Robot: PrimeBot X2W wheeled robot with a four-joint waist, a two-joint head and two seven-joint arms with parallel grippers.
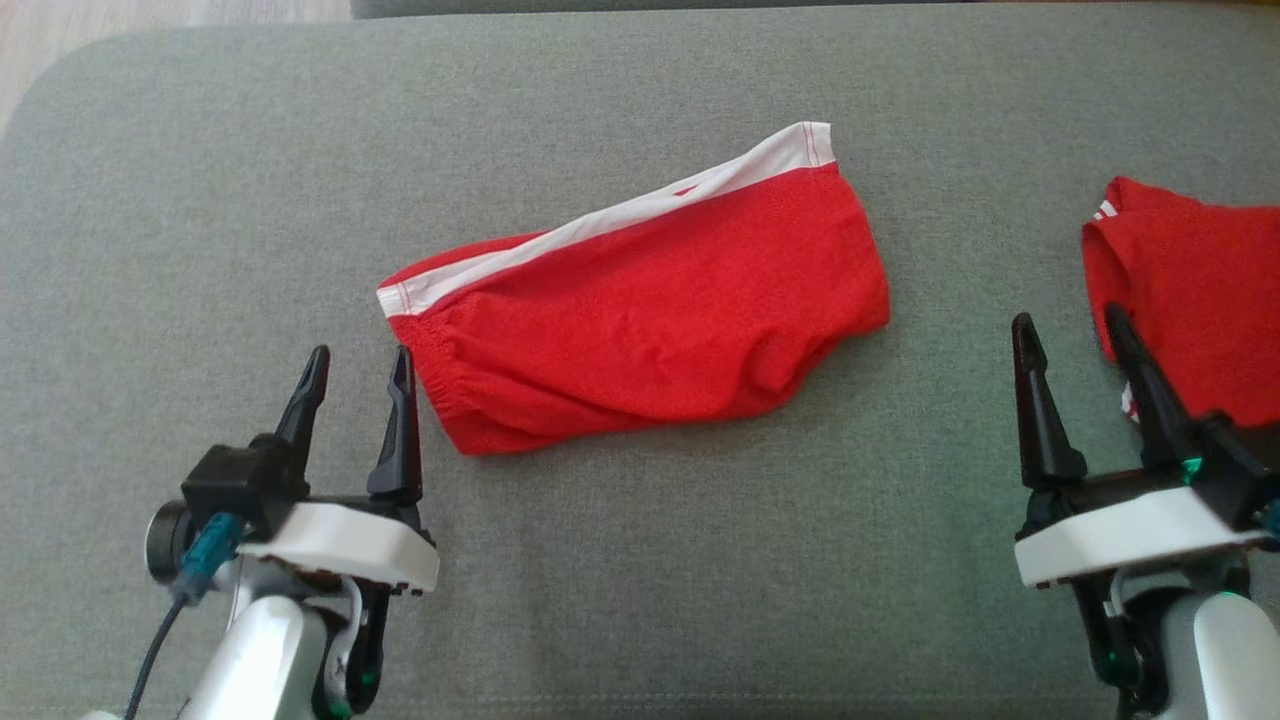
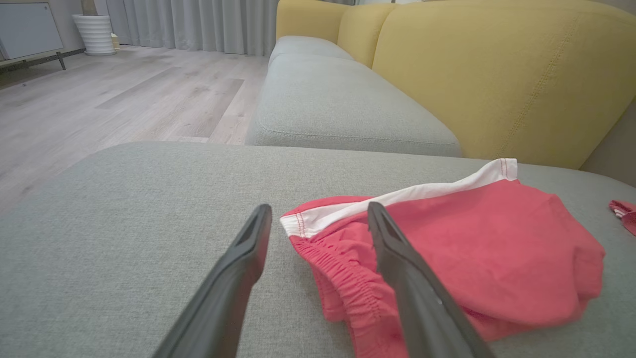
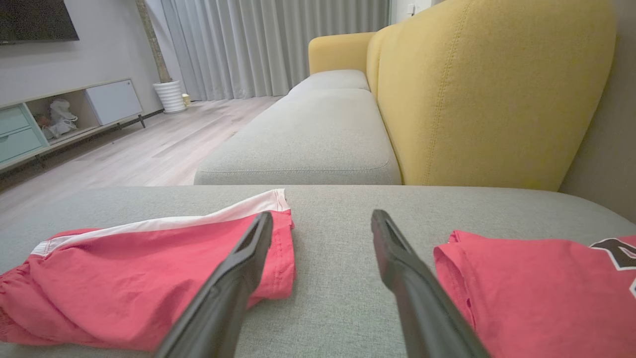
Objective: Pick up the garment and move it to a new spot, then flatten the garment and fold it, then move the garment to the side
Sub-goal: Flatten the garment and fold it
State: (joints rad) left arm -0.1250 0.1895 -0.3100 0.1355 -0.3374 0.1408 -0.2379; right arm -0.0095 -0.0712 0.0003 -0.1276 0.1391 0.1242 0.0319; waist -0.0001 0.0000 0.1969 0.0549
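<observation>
Head view: the red fabric shorts with a white side stripe lie slanted mid-way across the grey upholstered seat cushion (image 1: 640,560). The left hand (image 1: 361,352) sits just beside their gathered waistband, and the right hand (image 1: 1066,318) is apart from them, beside a second red garment (image 1: 1190,290). Both hands are released and empty, probably flanking the shorts to take each end.

Left wrist view: the spread fingers (image 2: 397,258) frame the waistband corner, a likely pinch point.

Right wrist view: bare cushion lies between the fingers (image 3: 233,278), with the shorts off to the left.
</observation>
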